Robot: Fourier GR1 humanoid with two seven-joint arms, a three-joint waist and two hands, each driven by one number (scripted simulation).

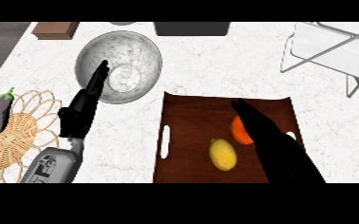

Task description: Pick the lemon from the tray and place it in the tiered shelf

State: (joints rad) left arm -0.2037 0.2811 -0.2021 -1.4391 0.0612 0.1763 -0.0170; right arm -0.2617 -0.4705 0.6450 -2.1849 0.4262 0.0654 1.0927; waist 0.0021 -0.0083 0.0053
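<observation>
Now the right hand's (pixel 263 130) fingers are straight and pressed together above the tray (pixel 189 109), just beside an orange fruit (pixel 240 132) near its right edge, holding nothing. The lemon (pixel 223 154) lies near the tray's middle, while the tiered shelf (pixel 324 52) stands at the counter's far right corner. The left hand (pixel 84 105) rests with straight fingers over the near rim of a metal bowl (pixel 126 61).
</observation>
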